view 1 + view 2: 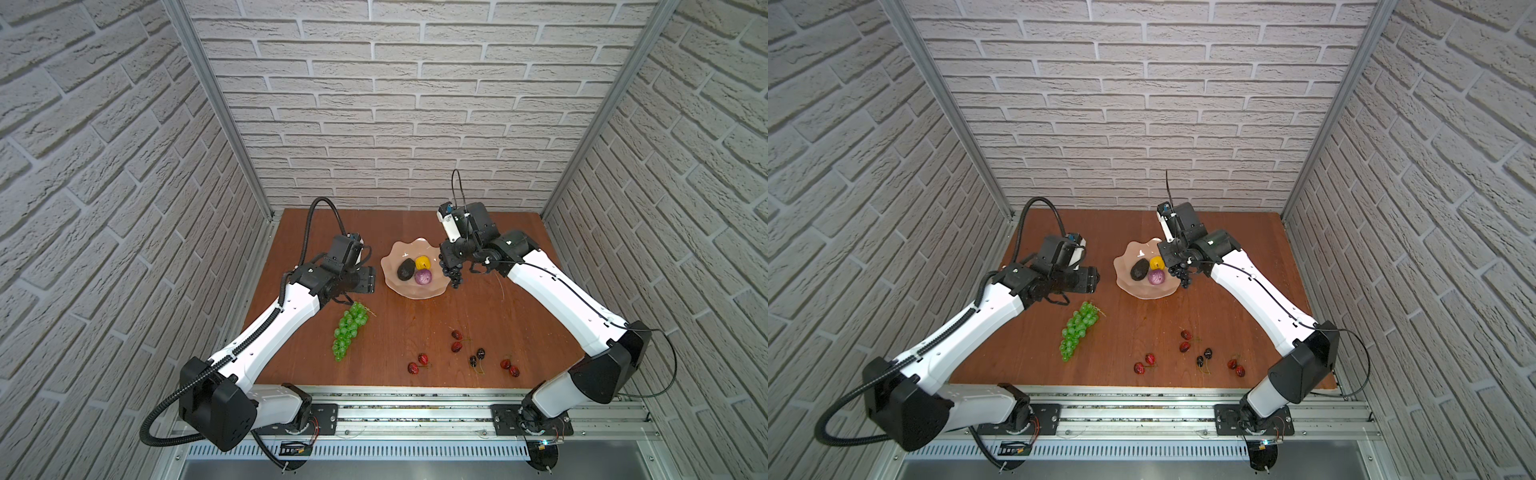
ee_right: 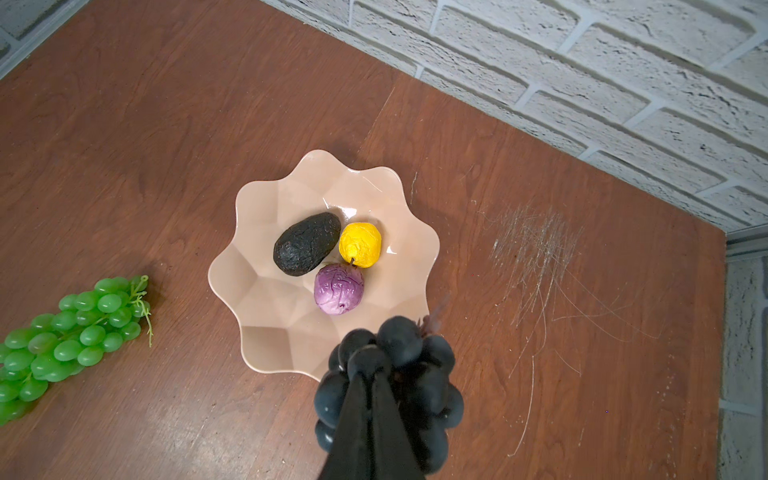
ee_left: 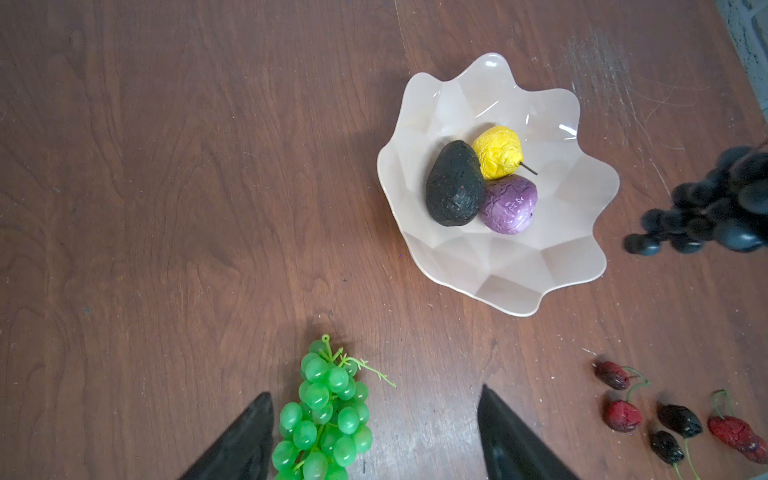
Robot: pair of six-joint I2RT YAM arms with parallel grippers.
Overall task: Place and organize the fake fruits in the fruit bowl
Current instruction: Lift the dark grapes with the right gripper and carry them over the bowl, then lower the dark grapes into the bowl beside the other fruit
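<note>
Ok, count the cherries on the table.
8, in four pairs at the front of the table: red pair leftmost, red pair farther back, dark pair, red pair rightmost. None looks hidden.

wooden table (image 1: 415,320) | on it: fruit bowl (image 1: 404,250), green grape bunch (image 1: 348,330), cherries (image 1: 457,346)

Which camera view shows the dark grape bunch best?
The right wrist view: the dark grape bunch fills the foreground, pinched in the right claw. Both top views show it small, hanging by the fruit bowl; the left wrist view crops it at the edge.
</note>
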